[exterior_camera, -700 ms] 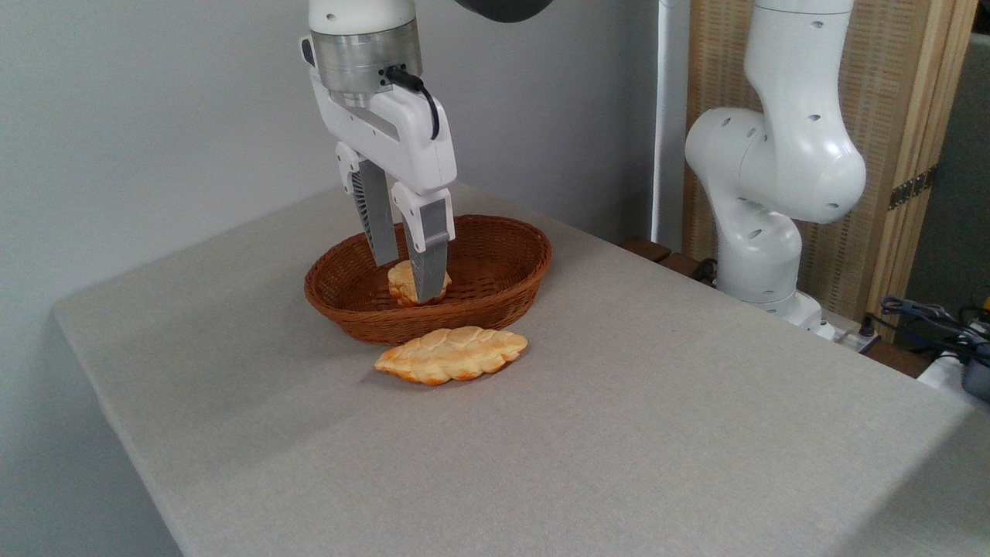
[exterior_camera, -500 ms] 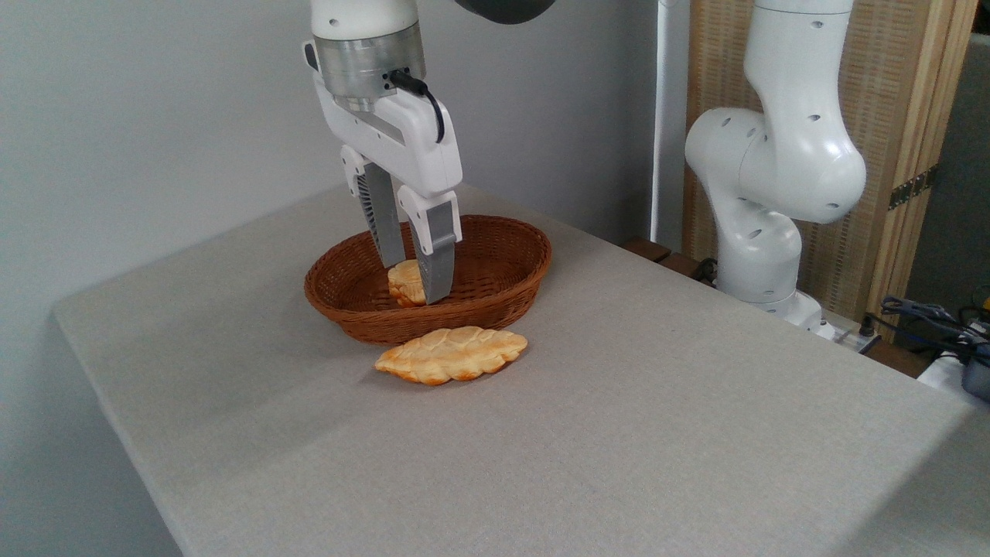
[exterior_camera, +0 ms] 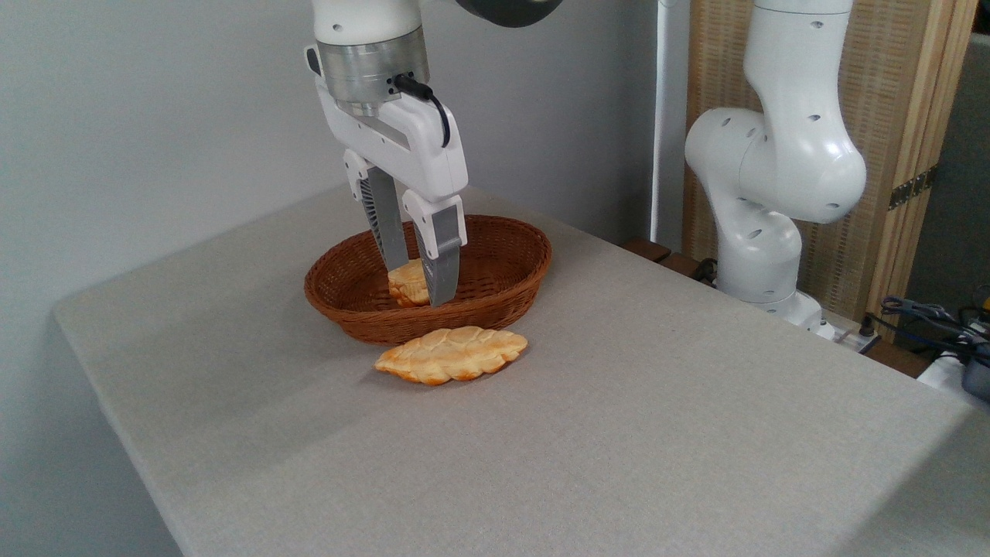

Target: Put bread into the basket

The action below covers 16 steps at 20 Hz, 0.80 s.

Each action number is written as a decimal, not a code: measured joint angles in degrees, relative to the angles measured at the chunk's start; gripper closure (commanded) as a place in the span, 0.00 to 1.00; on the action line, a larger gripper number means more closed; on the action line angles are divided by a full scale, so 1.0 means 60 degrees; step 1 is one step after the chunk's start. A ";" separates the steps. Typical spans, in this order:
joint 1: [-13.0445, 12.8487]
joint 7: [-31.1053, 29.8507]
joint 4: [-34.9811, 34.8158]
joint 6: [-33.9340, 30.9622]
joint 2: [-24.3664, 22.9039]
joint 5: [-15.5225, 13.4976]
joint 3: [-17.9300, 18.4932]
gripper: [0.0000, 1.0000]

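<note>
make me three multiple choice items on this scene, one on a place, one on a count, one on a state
1. Where does the long golden braided loaf lie?
A. inside the basket
B. on the grey table, in front of the reddish-brown oval wicker basket
C. between the fingers

2. How many bread pieces show?
A. one
B. two
C. four

3. How is the white two-finger gripper?
A. open, fingers down inside the basket at the small round golden bun
B. shut on the loaf
C. lying on the table

Answers: 1 B, the loaf rests on the table outside the rim. 2 B, one loaf and one bun. 3 A, a gap shows between the fingers, and the bun sits on the basket floor.
</note>
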 measured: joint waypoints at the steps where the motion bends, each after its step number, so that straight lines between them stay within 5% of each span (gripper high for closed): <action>1: 0.0000 0.0000 0.0000 0.0000 0.0000 0.0000 0.0006 0.00; 16: -0.0041 0.0000 -0.0226 0.0017 0.0030 0.0000 0.0002 0.00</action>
